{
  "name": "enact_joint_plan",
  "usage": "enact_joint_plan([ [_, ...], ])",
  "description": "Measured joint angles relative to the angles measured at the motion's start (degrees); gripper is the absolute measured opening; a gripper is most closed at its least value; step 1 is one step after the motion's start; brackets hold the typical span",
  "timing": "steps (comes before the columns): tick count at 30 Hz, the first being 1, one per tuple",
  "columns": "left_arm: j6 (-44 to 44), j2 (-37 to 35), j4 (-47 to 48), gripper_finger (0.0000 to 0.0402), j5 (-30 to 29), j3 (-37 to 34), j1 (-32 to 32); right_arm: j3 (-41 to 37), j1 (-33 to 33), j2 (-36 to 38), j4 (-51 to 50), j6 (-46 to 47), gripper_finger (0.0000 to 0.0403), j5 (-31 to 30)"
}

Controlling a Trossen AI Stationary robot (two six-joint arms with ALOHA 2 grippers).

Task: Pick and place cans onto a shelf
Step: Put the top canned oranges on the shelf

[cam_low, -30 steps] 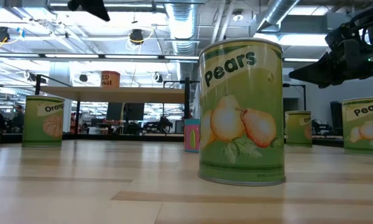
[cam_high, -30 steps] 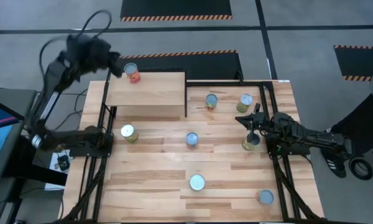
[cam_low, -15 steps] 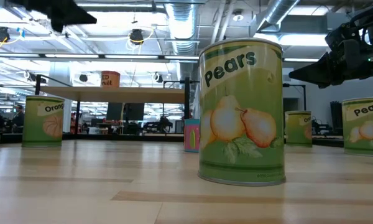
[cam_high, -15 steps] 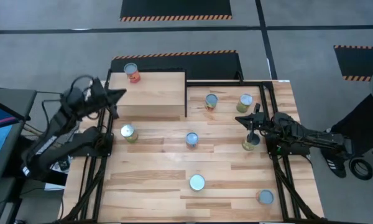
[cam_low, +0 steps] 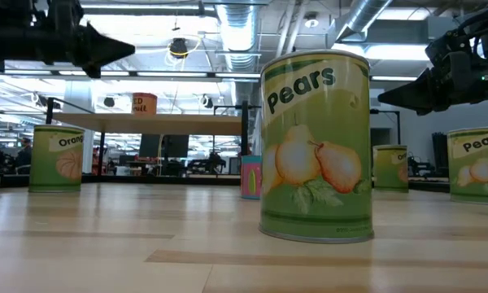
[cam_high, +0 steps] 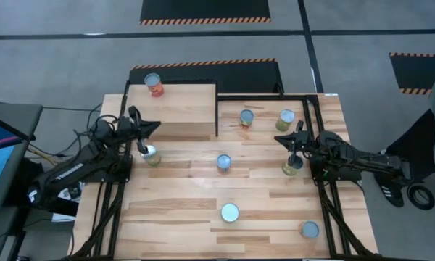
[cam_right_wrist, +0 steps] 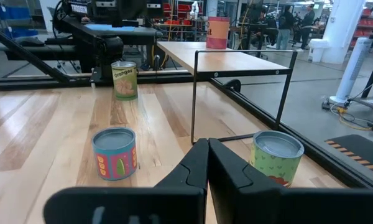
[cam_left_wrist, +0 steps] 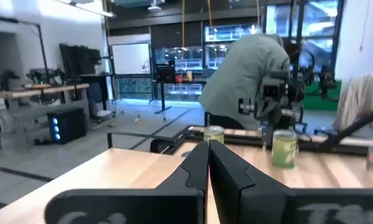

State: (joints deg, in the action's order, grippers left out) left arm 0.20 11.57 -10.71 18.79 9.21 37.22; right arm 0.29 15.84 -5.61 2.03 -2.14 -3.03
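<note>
The plywood shelf [cam_high: 175, 109] stands at the table's far left with a red can [cam_high: 154, 85] upright on its far left corner. Several cans stand upright on the tabletop: an oranges can [cam_high: 150, 154], a blue-pink one [cam_high: 224, 162], two far ones [cam_high: 246, 117] [cam_high: 286, 119], a pears can [cam_high: 230, 212], one [cam_high: 292, 166] by my right arm and one [cam_high: 309, 230] at the near right. My left gripper [cam_high: 154, 126] is shut and empty, in the air by the shelf's near left corner, just beyond the oranges can. My right gripper [cam_high: 283, 140] is shut and empty at the right.
A black metal frame [cam_high: 304, 98] edges the table's far right part and both sides. In the left wrist view a person in a grey-green jacket [cam_left_wrist: 245, 74] bends over beyond the table. Bare tabletop lies in the near left part [cam_high: 167, 210].
My left gripper has come away from the shelf's far left corner, toward the table's near edge and down, and now hangs by the shelf's near left corner beside the oranges can. The red can stays on the shelf. My right arm has kept still.
</note>
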Motion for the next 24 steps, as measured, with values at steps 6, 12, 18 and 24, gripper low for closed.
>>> enact_joint_plan([
  [6, 7.78, 0.02, -0.07, 0.0002, -0.04, -3.0, -0.14, 0.0, 0.03, 0.01, 0.04, -5.19, 0.0033, 0.0],
  [12, 10.02, 0.02, 0.0, 0.0002, -0.04, -4.95, -0.14, 0.01, 0.06, 0.02, 4.74, -5.83, 0.0033, -1.68],
  [18, 12.53, 0.02, -6.68, 0.0002, -0.07, -5.05, -0.11, 0.0, -0.77, 0.0, 16.25, -2.74, 0.0033, 0.13],
  [24, 12.51, 0.0, -16.35, 0.0002, -0.11, -5.05, -0.11, 4.0, 0.44, -0.98, 13.04, 3.87, 0.0031, -9.64],
])
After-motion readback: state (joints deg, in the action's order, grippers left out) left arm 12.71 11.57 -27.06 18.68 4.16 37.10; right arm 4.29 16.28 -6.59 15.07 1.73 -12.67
